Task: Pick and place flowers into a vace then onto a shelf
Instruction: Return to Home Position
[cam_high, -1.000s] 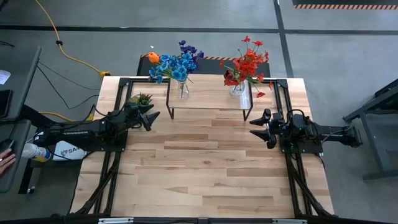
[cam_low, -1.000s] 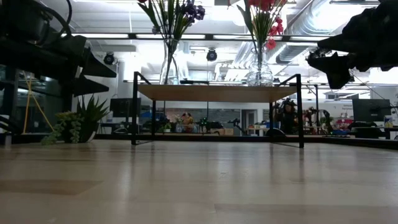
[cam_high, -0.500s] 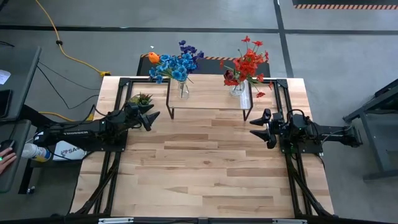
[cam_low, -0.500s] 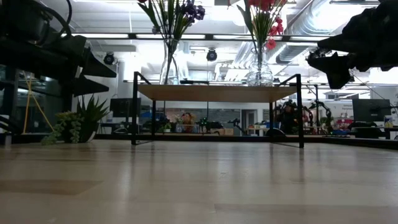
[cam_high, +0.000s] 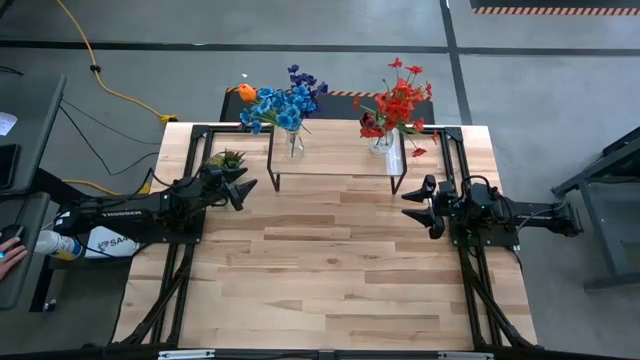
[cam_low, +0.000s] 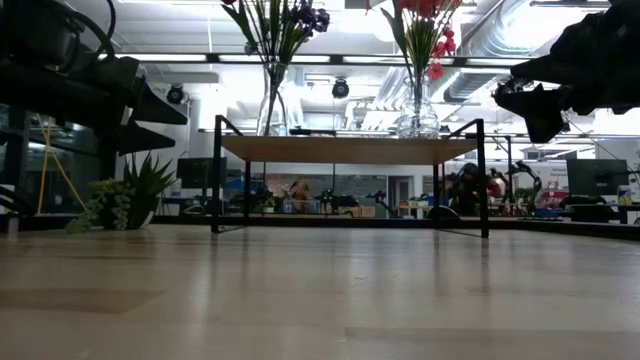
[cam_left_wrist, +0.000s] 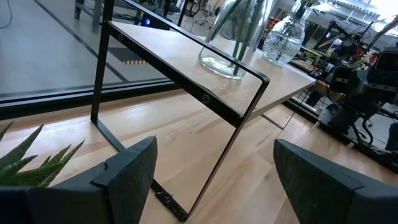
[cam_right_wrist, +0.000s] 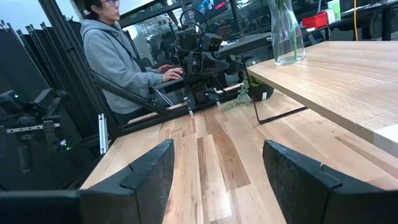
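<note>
Two clear glass vases stand on the low light-wood shelf (cam_high: 335, 150) with black legs at the table's far side. The left vase (cam_high: 294, 143) holds blue, purple and one orange flowers (cam_high: 280, 103). The right vase (cam_high: 382, 142) holds red flowers (cam_high: 398, 104). My left gripper (cam_high: 243, 190) is open and empty, just left of the shelf's near-left leg, beside a small spiky green plant (cam_high: 228, 159). My right gripper (cam_high: 415, 205) is open and empty, near the shelf's near-right leg. The left vase also shows in the left wrist view (cam_left_wrist: 233, 37).
A person in a grey hoodie (cam_right_wrist: 118, 59) sits beyond the table's left edge; a hand (cam_high: 10, 255) shows there. The shelf's black legs (cam_low: 215, 175) stand close to both grippers. Bare tabletop (cam_high: 330, 270) stretches toward the near edge.
</note>
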